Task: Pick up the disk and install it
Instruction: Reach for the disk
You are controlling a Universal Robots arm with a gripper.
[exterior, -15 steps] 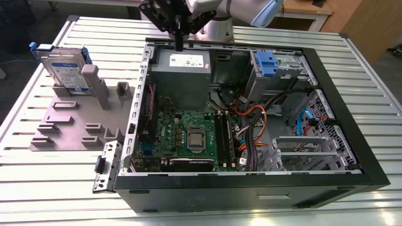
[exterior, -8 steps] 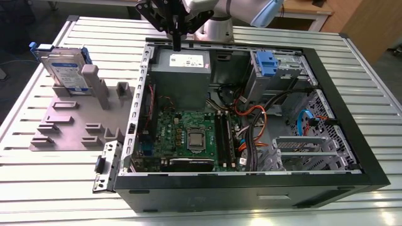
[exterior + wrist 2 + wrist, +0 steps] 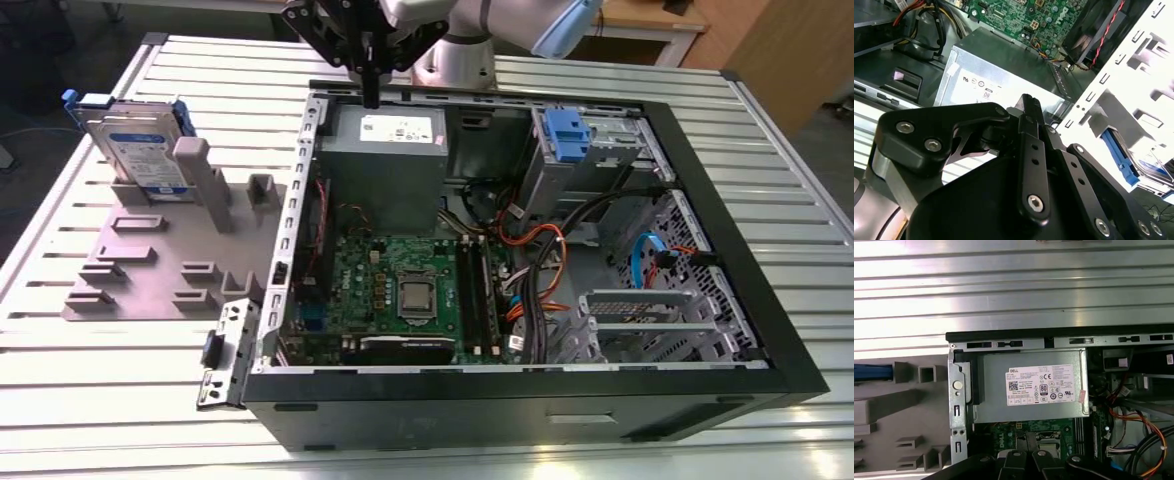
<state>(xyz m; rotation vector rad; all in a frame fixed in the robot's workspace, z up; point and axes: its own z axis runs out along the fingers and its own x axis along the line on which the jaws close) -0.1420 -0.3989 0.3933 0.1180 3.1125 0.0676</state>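
You had the black gripper closed on nothing, poised at the top centre of the exterior view over the grey metal power-supply box inside the open black computer case. The silver, blue-framed disk stood upright in the grey slotted plastic stand at upper left, likely so that its edges stayed free for gripping.

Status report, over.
Gripper shut, empty, above the grey box. Disk upright in grey rack, exterior view's left, untouched. Case wall stands between them.

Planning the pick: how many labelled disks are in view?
1: the disk stands upright in the grey holder at the exterior view's left. Another could hide behind it.
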